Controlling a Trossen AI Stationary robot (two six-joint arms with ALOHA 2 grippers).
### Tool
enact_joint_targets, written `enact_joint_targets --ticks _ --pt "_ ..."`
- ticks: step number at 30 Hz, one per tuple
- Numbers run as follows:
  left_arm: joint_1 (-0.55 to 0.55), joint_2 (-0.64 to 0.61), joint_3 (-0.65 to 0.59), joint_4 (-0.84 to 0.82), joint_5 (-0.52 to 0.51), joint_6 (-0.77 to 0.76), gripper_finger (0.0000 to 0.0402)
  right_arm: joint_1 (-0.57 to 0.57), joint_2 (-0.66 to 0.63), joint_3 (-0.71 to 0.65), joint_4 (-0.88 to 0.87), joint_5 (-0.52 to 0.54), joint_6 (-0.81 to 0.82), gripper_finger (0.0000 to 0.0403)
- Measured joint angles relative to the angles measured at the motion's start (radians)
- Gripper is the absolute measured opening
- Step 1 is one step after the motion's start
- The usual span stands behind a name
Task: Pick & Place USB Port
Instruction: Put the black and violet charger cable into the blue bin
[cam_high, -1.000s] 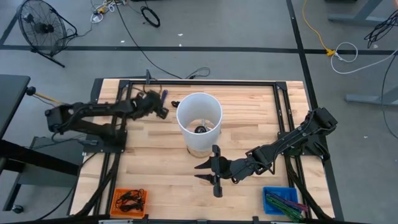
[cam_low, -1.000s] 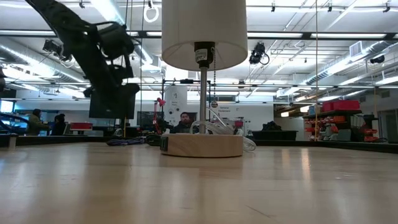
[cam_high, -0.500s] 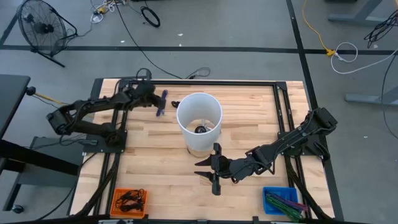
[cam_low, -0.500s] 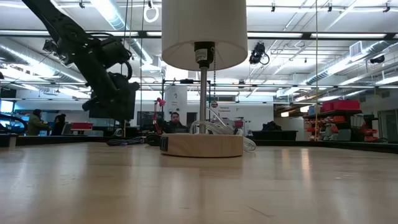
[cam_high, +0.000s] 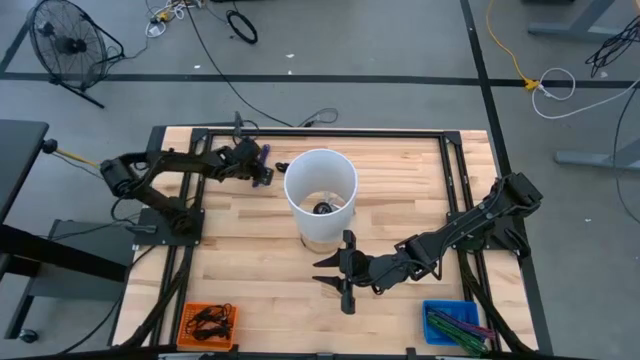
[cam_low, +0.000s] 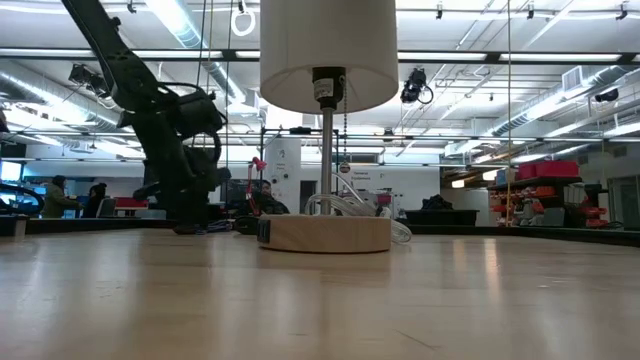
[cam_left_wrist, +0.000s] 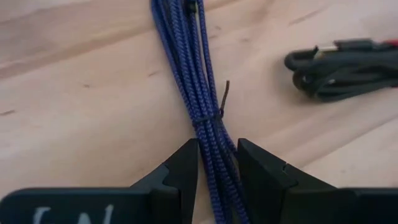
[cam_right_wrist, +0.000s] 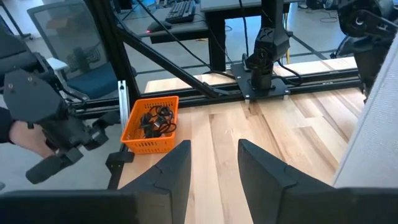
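A bundle of blue braided cable (cam_left_wrist: 196, 74), bound by a thin tie, lies on the wooden table left of the lamp, near the far edge (cam_high: 263, 165). My left gripper (cam_left_wrist: 217, 171) is part open around it, low over the table (cam_low: 185, 205). My right gripper (cam_high: 330, 273) hovers open in front of the lamp, nothing between its fingers (cam_right_wrist: 214, 165). A coiled black cable (cam_left_wrist: 339, 59) lies beside the blue one. I cannot make out the USB port. My left gripper has the blue bundle between its two part-open fingers (cam_left_wrist: 183, 171), just behind the tie (cam_left_wrist: 214, 118), with several strands in the gap. The fingers slant down from the table's left side. Beyond the fingers the bundle stretches out straight along the tabletop.
A lamp with a white shade (cam_high: 320, 188) on a round wooden base (cam_low: 325, 232) stands mid-table between the arms. An orange basket of black cables (cam_high: 208, 322) sits at the near left, a blue bin of coloured cables (cam_high: 452, 322) at the near right. People sit beyond the far edge.
My left gripper has sunk from above the table down to its surface left of the lamp, and its wrist has rolled. The blue bundle still lies along the wood. My right arm has kept still.
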Motion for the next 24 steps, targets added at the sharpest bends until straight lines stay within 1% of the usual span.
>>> enact_joint_targets --ticks 5,7,9,12,13,18,21,24 --pt "-0.013 0.051 0.004 0.037 -0.016 0.028 0.0116 0.0 0.0 0.0 -0.003 0.0 0.0 0.0132" --pt "-0.012 0.068 0.005 0.04 -0.013 0.023 0.011 0.0 0.0 0.0 -0.006 -0.001 0.0 0.0132" --pt "-0.008 0.075 0.005 0.042 0.0 0.023 0.0087 0.0 0.0 0.0 -0.006 -0.001 0.0 0.0132" --pt "-0.008 0.074 0.005 0.043 0.006 0.05 0.0028 0.0 0.0 0.0 -0.008 -0.001 0.0 0.0132" --pt "-0.008 0.069 0.004 0.044 0.008 0.056 0.002 0.0 0.0 0.0 -0.009 -0.001 0.0 0.0132" --pt "-0.026 -0.013 -0.004 0.008 0.028 0.062 0.0018 0.0 0.0 0.0 -0.025 -0.002 0.0 0.0132" --pt "-0.032 -0.113 0.0 -0.007 0.028 0.085 0.0017 0.0 0.0 0.0 -0.028 -0.002 0.0 0.0132" --pt "-0.043 -0.232 -0.002 -0.075 0.015 0.101 0.0017 0.0 0.0 0.0 -0.034 -0.002 0.0 0.0132"
